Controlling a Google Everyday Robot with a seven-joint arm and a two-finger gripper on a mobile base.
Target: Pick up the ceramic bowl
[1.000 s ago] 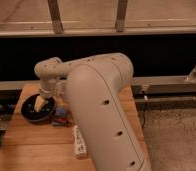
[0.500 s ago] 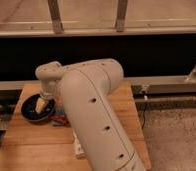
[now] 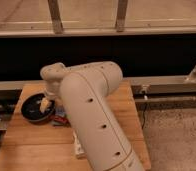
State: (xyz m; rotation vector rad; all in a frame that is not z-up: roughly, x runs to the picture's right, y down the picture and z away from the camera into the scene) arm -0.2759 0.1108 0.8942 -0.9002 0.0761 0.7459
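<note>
Your claw [image 3: 45, 104] is low inside the black ceramic bowl [image 3: 31, 112], by its right rim, at the far left of the wooden bench [image 3: 36, 142], but the white arm covers it, so you can't tell its opening or grip.

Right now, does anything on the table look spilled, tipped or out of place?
Nothing stands out. The ceramic bowl sits level on the wooden table, with no spill around it. The gripper is at its rim, on the side toward the arm. The arm hides part of the small items beside the bowl.
</note>
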